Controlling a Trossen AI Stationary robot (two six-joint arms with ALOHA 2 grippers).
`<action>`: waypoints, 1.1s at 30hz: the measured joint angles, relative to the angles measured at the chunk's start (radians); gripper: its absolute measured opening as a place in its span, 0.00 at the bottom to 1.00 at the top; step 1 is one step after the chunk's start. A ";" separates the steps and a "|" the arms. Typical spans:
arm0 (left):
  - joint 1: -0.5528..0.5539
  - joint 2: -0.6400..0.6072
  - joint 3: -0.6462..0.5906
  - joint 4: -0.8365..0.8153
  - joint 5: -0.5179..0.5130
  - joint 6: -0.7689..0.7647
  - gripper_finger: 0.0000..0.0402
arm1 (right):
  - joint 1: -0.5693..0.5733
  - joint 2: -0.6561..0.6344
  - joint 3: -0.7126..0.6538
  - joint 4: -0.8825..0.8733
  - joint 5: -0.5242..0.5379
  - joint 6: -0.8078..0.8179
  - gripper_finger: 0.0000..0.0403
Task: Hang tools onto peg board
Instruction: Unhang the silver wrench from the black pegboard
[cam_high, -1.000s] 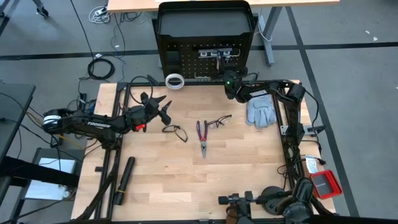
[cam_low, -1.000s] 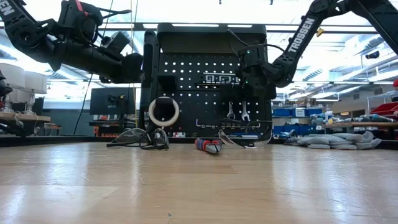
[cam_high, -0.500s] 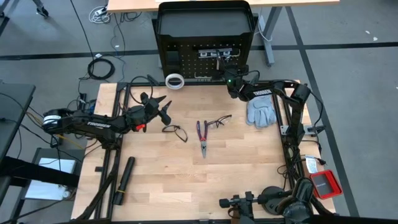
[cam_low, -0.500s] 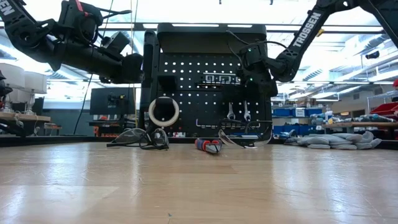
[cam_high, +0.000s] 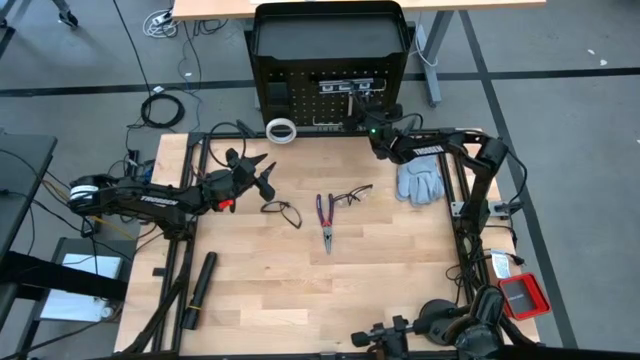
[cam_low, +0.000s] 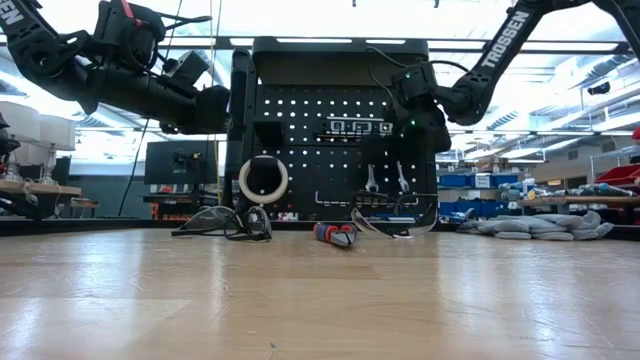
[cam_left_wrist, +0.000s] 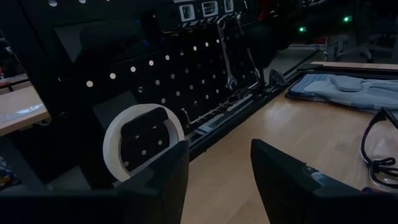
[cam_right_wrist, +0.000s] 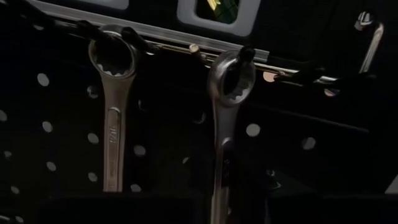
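Observation:
The black peg board stands at the table's far edge, with the black strip with white squares on it. My right gripper is at the board's face, shut on a small silver wrench. A second wrench hangs by its ring from a hook beside it. My left gripper hovers open over the table's left part, holding nothing. The white tape ring leans against the board's foot. Two black-framed glasses and the red-and-blue pliers lie on the table's middle. My right gripper comes level at the board from the near side and has the wrench by its lower shaft. The exact spot is lost in the dark at the bottom of the wrist view. The wrench's ring end sits over a hook, and the wrench hangs slightly tilted.
Grey gloves lie at the table's right side near the right arm. A long black cylinder lies at the near left. A wire rack runs along the board's foot. Bare wood lies between the pliers and the near edge.
My right gripper has shifted a little toward the table's right along the board. The wrench it holds stood upright a second ago and now leans, as the low view shows.

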 joint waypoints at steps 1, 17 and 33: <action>0.000 0.000 0.000 0.000 0.000 0.000 0.44 | 0.005 -0.001 0.000 -0.002 0.003 0.001 0.14; 0.000 0.000 -0.001 0.001 0.000 0.000 0.44 | 0.050 -0.108 -0.001 -0.210 0.030 0.050 0.13; 0.000 0.000 -0.001 0.002 0.000 -0.002 0.44 | 0.075 -0.154 -0.001 -0.252 0.037 0.047 0.13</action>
